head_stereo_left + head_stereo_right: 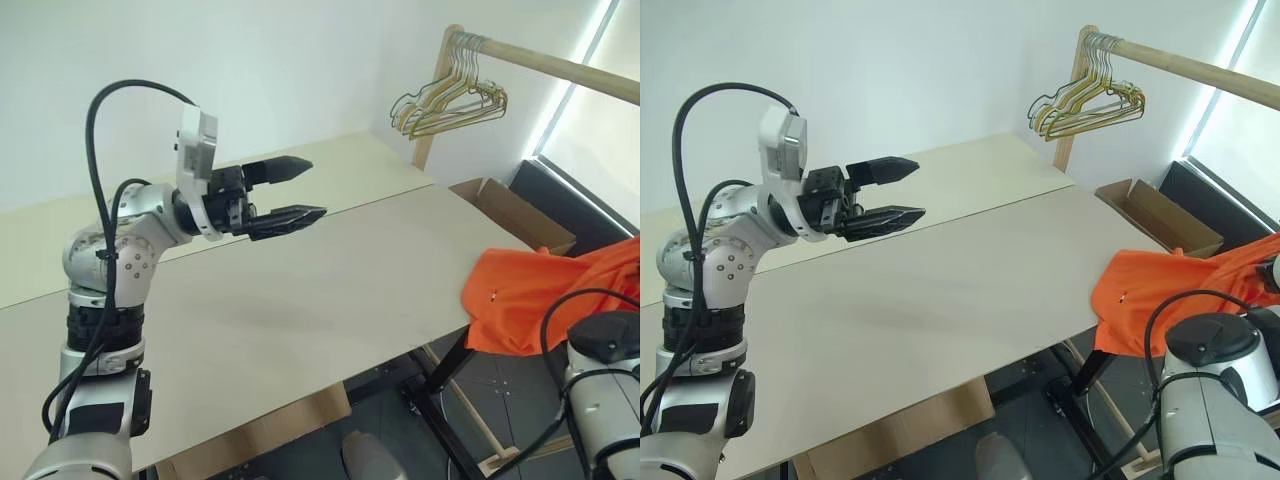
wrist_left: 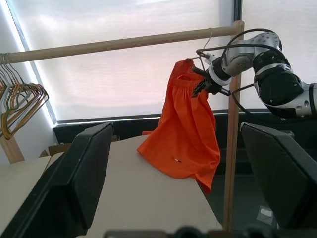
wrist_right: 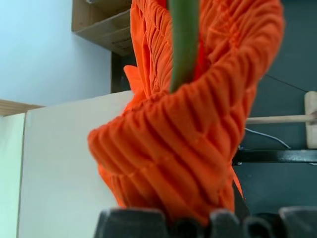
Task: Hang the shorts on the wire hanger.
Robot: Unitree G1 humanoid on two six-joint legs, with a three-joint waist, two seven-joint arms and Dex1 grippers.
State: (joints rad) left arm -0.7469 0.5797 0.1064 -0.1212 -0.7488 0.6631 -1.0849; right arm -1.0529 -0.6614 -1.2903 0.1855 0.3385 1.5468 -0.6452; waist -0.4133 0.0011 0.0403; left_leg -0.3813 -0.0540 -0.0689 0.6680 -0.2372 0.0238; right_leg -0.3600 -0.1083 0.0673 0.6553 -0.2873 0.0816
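Shorts (image 2: 185,134): orange, waistband bunched and clamped in the right gripper (image 2: 204,85) up by the rail (image 2: 119,43); legs trail down onto the table (image 1: 330,290) corner. Upper part cut off by the right picture edge in the head views.
Wire hanger (image 2: 207,49): thin wire, hook over the rail beside the shorts; body mostly hidden by fabric.
Left gripper (image 1: 292,192): jaws wide, empty, above the table, well apart from the rail.
Hanger bunch (image 1: 450,100): on the rail's far end.

Pale beige table (image 1: 300,300) – seam across far part; orange shorts (image 1: 530,295) draped over right edge, lower part resting on tabletop – rest lifted
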